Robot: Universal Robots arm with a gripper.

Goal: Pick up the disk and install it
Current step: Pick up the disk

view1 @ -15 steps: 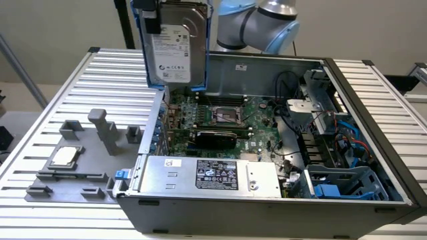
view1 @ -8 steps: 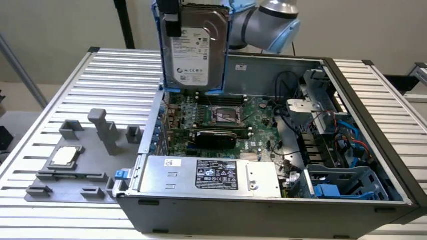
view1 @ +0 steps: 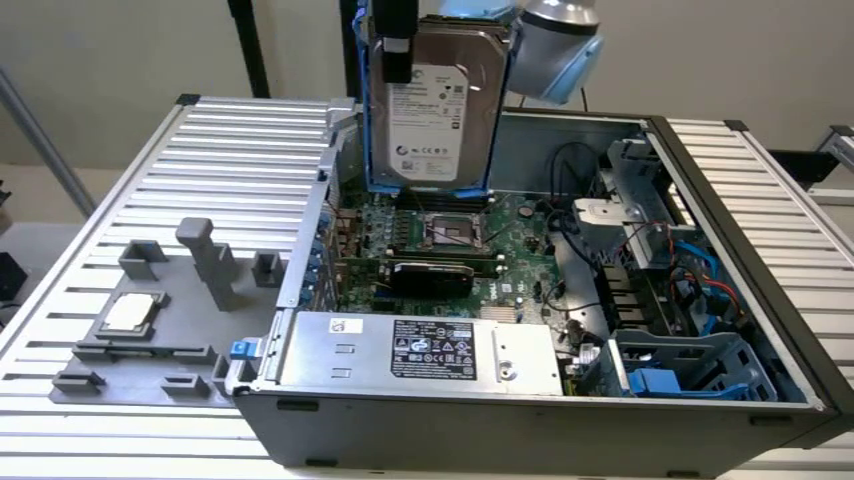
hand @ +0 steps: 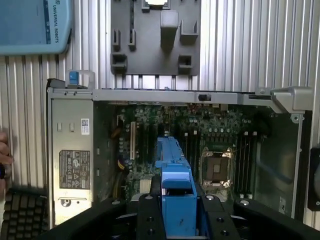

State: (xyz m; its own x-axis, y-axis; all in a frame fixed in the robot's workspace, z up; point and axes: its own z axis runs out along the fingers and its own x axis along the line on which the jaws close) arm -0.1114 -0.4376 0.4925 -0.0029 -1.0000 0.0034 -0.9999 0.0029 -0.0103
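Observation:
The disk (view1: 447, 110), a silver-grey hard drive with a white label in a bright blue carrier, hangs upright above the back of the open computer case (view1: 787, 330). My gripper (view1: 398, 60) is shut on its upper end, one black finger lying over the label side. In the wrist view the disk's blue carrier edge (hand: 174, 165) runs out from between my black fingers (hand: 150, 217), and my gripper (hand: 177, 215) is clamped on it. Below the disk lies the motherboard (hand: 200, 130) with its bare processor socket (hand: 216, 167).
A silver power supply (view1: 414, 350) fills the case's near side, and a blue-grey drive bay (view1: 694, 370) sits at the exterior view's right. On the slatted table a grey fixture plate (view1: 147, 350) holds a square processor chip (view1: 134, 312). A person's hand (hand: 4, 150) shows beside the case.

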